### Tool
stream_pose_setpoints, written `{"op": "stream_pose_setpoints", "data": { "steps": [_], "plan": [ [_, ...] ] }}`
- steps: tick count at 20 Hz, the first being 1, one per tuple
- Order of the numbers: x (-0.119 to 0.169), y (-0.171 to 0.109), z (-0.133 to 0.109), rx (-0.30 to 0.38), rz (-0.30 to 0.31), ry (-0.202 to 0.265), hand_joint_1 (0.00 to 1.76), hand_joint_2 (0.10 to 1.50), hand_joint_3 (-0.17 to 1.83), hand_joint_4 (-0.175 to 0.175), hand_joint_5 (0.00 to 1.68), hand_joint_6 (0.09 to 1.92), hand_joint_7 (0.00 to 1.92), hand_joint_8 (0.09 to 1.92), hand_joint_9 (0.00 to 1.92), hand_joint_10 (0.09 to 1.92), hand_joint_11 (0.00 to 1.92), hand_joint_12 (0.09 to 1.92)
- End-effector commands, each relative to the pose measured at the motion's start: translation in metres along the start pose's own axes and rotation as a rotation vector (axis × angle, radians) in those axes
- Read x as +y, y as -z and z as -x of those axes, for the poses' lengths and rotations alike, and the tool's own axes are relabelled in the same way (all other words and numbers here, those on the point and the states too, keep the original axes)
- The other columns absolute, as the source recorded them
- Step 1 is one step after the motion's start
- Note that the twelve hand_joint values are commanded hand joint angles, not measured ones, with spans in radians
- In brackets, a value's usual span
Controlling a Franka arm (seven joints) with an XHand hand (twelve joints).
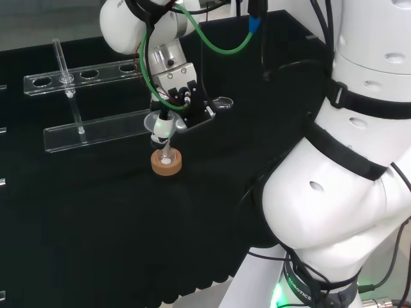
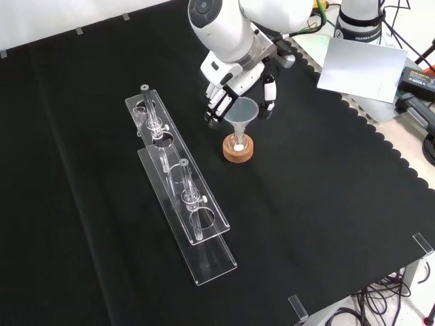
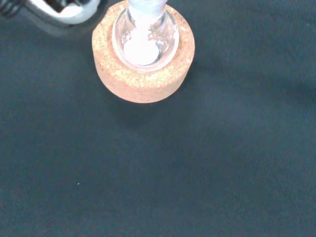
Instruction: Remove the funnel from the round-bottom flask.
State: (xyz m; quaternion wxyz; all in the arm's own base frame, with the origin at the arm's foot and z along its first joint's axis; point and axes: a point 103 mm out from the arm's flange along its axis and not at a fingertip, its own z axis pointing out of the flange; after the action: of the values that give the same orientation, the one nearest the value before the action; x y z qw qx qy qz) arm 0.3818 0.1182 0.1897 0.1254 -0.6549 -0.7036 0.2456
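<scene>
Black-clothed desk [image 2: 326,204], seen from the front: cork ring [image 2: 238,149] just above the middle of the frame, slightly right of center. Small round-bottom flask [image 2: 238,142] seated in that ring, with something white at its bottom. Clear funnel [image 2: 242,112] upright with its stem down in the flask neck, its wide cone directly above the ring. Hand [image 2: 234,88] reaching in from the top of the frame, fingers [image 2: 216,105] hanging down just left of the cone and thumb [image 2: 268,102] down at its right, so placed around the funnel rim; contact with the rim not plain from here, so closure on the funnel impossible to tell. Long clear rack [image 2: 183,190] lying diagonally across the left half of the frame, well apart from the ring, with upright glass tubes [image 2: 183,183] standing in it.

From the head view: cork ring [image 1: 167,163] left of center, funnel [image 1: 160,125] just above it, hand [image 1: 183,96] over both at upper center. Clear rack [image 1: 96,131] at the left of the frame with one tall tube [image 1: 64,67] rising from it. Large white arm links [image 1: 347,173] along the right edge.

From the wrist view: cork ring [image 3: 143,54] on black cloth, glass flask [image 3: 144,34] nested in its hole, white patch inside, funnel stem [image 3: 145,7] entering from above.
</scene>
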Motion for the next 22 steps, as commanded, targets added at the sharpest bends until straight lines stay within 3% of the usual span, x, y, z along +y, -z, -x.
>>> {"op": "stream_pose_setpoints", "data": {
  "steps": [1, 6, 11, 18, 22],
  "plan": [
    [-0.001, 0.004, 0.000, -0.025, 0.046, -0.014, 0.86, 0.70, 0.50, -0.032, 0.45, 0.09, 0.29, 0.68, 0.63, 0.58, 0.55, 1.33],
    [-0.006, 0.010, 0.002, -0.036, 0.101, -0.022, 0.88, 0.75, 0.53, 0.015, 0.75, 0.21, 0.50, 0.64, 0.78, 0.50, 0.65, 1.26],
    [-0.012, 0.017, 0.002, -0.057, 0.118, -0.025, 0.89, 0.76, 0.53, 0.074, 0.90, 0.41, 0.60, 0.62, 0.85, 0.45, 0.68, 1.23],
    [-0.020, 0.025, 0.005, -0.060, 0.123, -0.029, 0.89, 0.76, 0.54, 0.090, 0.94, 0.49, 0.64, 0.63, 0.87, 0.44, 0.68, 1.23],
    [-0.039, 0.045, 0.007, -0.075, 0.135, -0.045, 0.89, 0.76, 0.54, 0.090, 0.93, 0.53, 0.65, 0.63, 0.87, 0.44, 0.68, 1.22]
  ]
}}
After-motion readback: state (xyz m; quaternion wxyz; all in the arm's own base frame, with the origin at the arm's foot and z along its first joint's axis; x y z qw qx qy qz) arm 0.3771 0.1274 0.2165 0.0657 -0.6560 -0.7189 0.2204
